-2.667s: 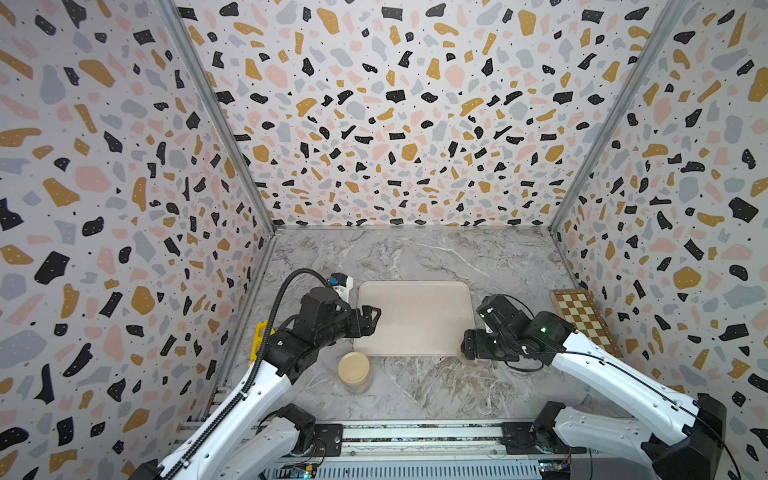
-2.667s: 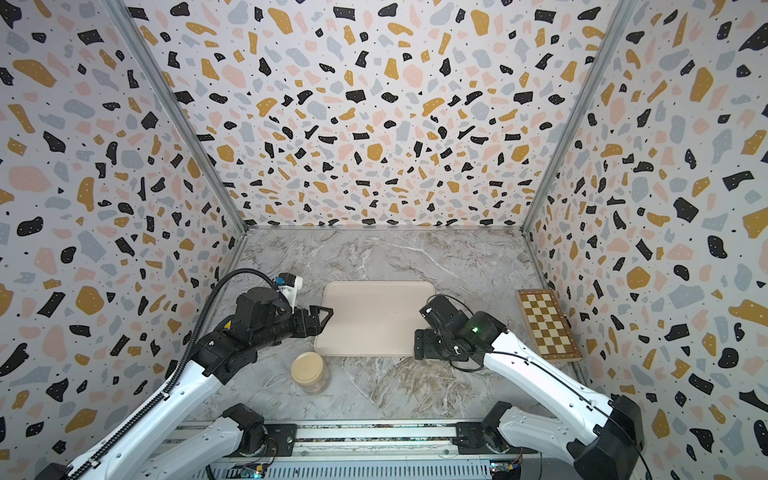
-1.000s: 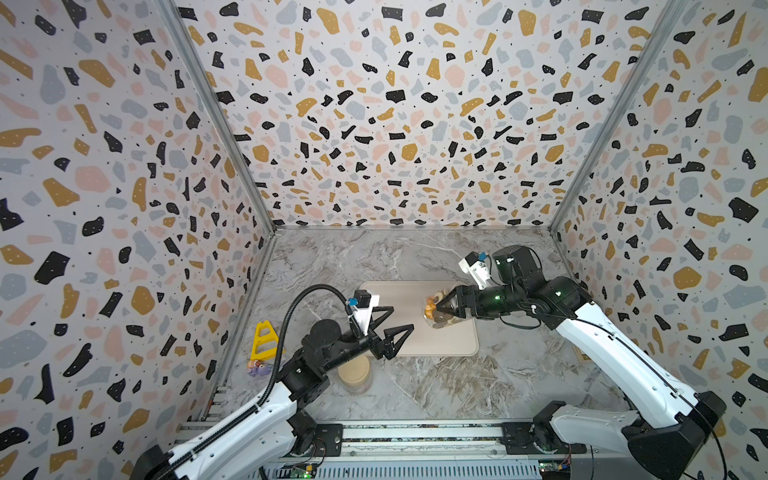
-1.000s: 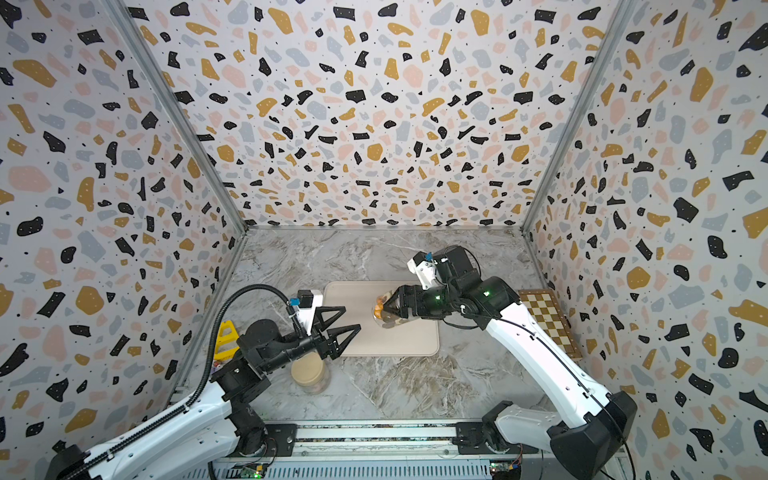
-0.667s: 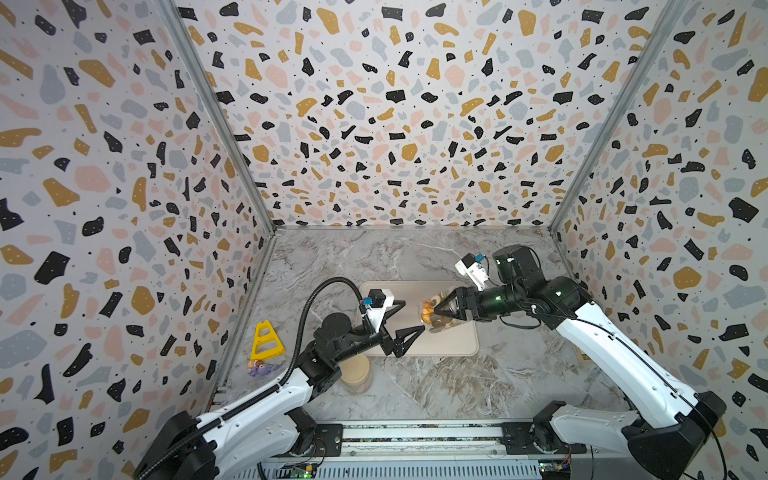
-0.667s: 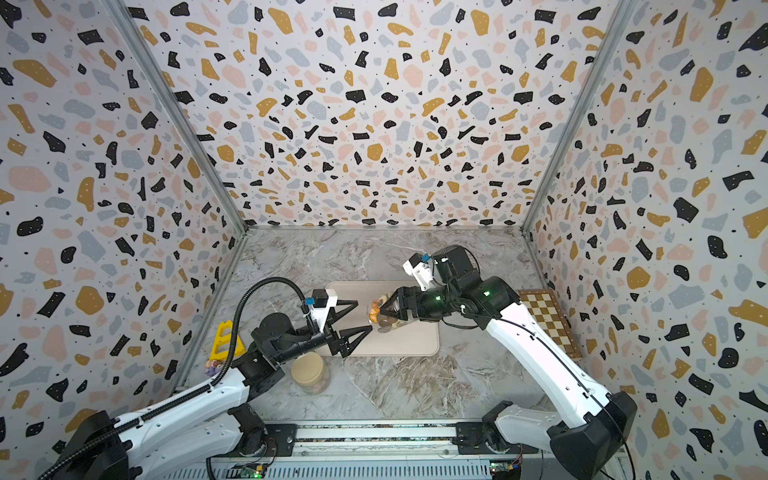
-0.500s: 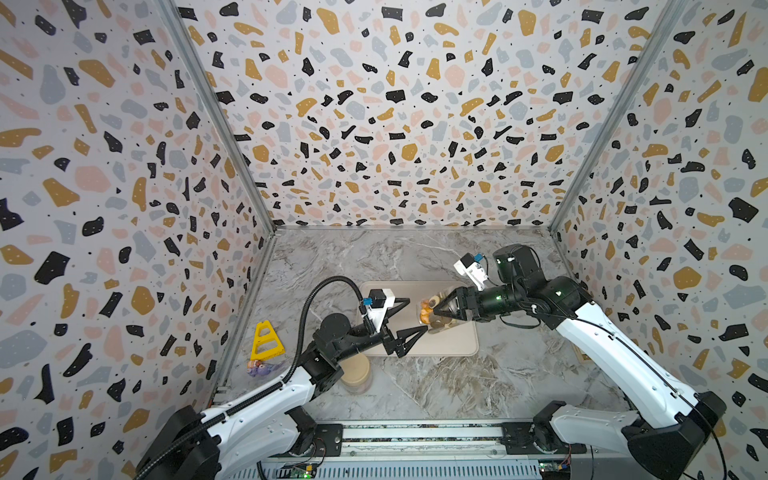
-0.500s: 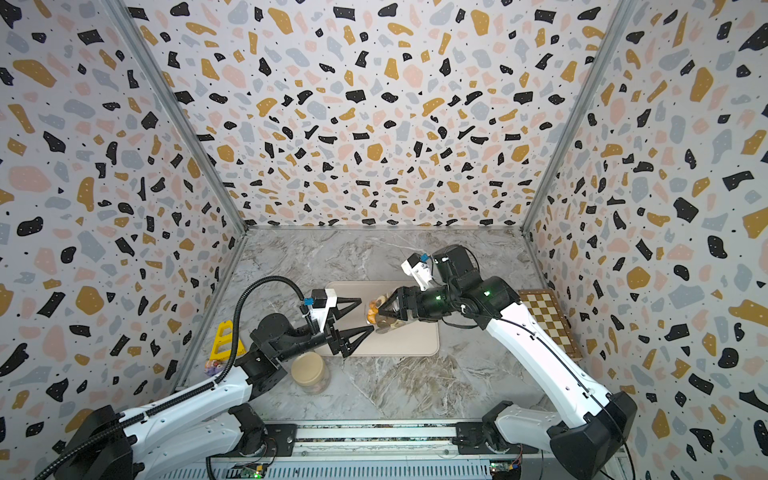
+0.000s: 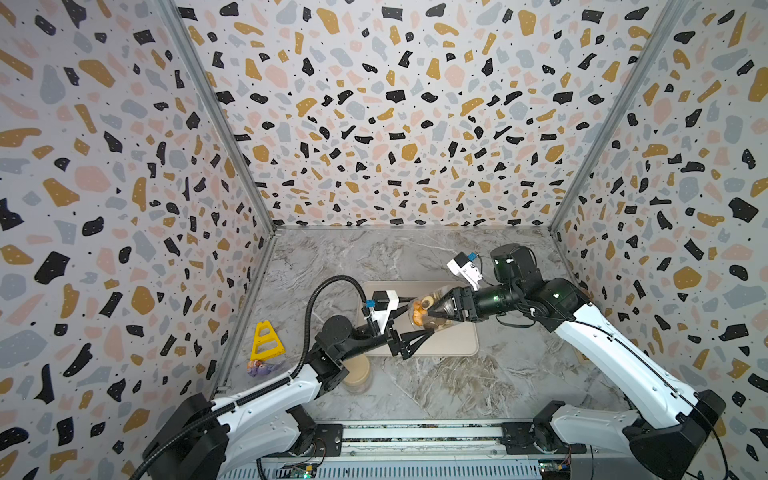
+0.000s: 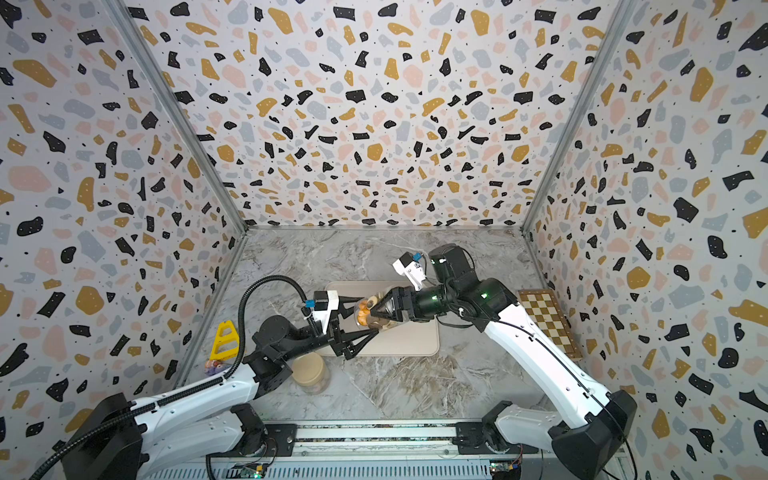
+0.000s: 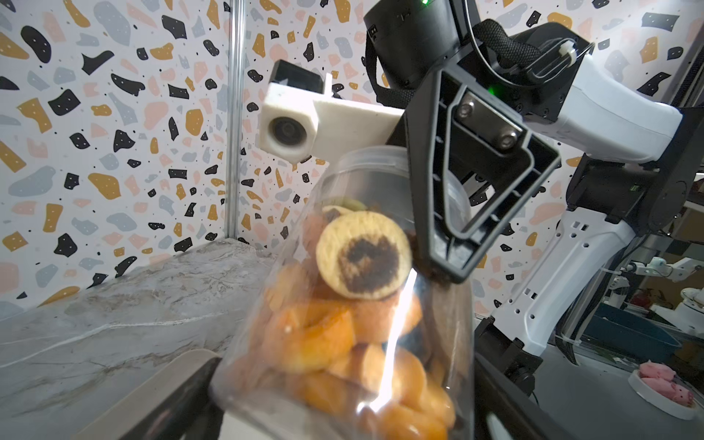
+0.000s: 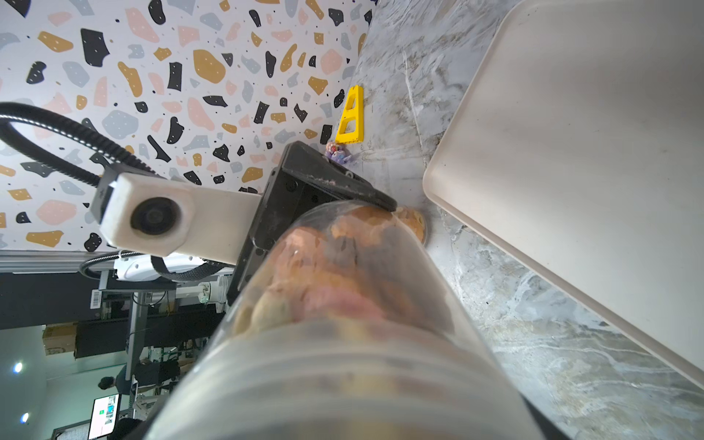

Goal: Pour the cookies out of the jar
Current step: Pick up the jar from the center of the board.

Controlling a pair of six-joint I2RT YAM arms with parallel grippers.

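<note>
Clutter at my far left plays no part: a yellow triangular piece (image 9: 266,343) by the wall, a small purple toy (image 9: 258,368) just beside it; next, half hidden by my left arm, a second clear jar, standing with its tan lid on; then my left gripper (image 10: 359,318), its fingers (image 9: 405,347) spread wide to either side of the closed end of the jar (image 9: 417,307), though whether the pads press the plastic or stand just off it I cannot tell; the jar hangs roughly level above the left part of the beige tray (image 9: 457,343), and the cookies (image 11: 364,255) are all inside it, heaped toward that closed end; my right gripper (image 9: 432,312) pinches the jar across its middle, one finger (image 11: 428,183) flat against the clear wall, so the threaded mouth faces back toward my right wrist; far right, a chessboard (image 10: 544,318) lies by the wall. I judge this a handover, pouring not begun, the tray bare; the next move calls for my left fingers to clamp the base firmly before my right lets go, then a tip of the mouth down over the tray. Against a second ago, the jar hangs in much the same spot, while my left gripper, then lower and short of it, has come up and forward to straddle its end.
</note>
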